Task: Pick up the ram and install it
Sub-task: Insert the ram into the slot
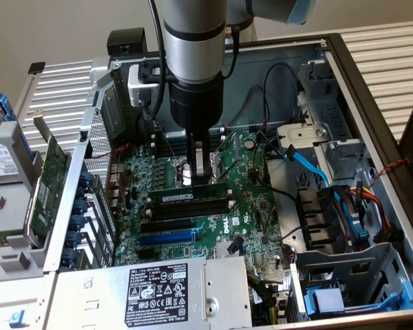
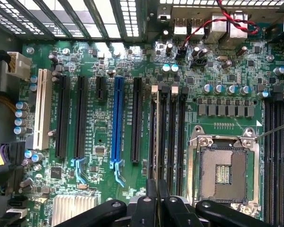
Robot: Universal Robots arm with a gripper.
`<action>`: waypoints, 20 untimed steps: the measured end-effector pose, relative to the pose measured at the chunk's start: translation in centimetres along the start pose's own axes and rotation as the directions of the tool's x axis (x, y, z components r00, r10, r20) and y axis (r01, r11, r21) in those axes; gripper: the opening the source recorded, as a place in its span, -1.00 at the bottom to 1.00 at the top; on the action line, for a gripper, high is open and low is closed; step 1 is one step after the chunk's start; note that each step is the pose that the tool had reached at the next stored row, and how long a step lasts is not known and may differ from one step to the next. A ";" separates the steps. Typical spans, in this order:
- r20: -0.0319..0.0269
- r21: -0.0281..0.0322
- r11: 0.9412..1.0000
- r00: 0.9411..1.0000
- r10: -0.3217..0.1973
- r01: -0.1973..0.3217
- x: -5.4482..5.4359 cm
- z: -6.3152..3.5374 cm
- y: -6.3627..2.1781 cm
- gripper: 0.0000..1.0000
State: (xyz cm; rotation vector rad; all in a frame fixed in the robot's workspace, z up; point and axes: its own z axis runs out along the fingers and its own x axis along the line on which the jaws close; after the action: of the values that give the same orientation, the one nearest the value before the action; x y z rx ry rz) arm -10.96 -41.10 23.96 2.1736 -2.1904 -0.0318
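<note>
Tool (image 1: 201,180) sits low over the motherboard (image 1: 251,223), fingers drawn in on the top edge of the ram (image 1: 193,196); grip is narrow and pinches the stick near its middle, likely so it stays level along the slot. Going left to right in the exterior view: green expansion card (image 1: 49,180) lies outside the chassis wall, well apart from the work. Ram stands on edge at the nearest of the black memory slots (image 1: 193,208), running left to right; whether fully seated, cannot tell. Right of it, blue cable (image 1: 310,165) and drive cage (image 1: 344,275) sit clear of the tool. Wrist view shows CPU socket (image 2: 222,170) open just beside the slots.
</note>
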 end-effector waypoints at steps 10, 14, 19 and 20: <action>0.000 0.004 1.000 1.000 0.000 0.000 0.0 0.23 0.02 -0.75; 0.000 0.004 1.000 1.000 0.000 0.000 0.0 0.30 0.03 -0.75; 0.000 0.004 1.000 1.000 0.000 0.000 0.1 0.37 0.02 -0.75; 0.000 0.004 1.000 1.000 0.000 0.000 0.1 0.38 0.03 -0.75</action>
State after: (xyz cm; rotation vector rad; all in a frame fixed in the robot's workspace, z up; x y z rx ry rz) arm -11.01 -41.18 23.58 2.1755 -2.1925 -0.0270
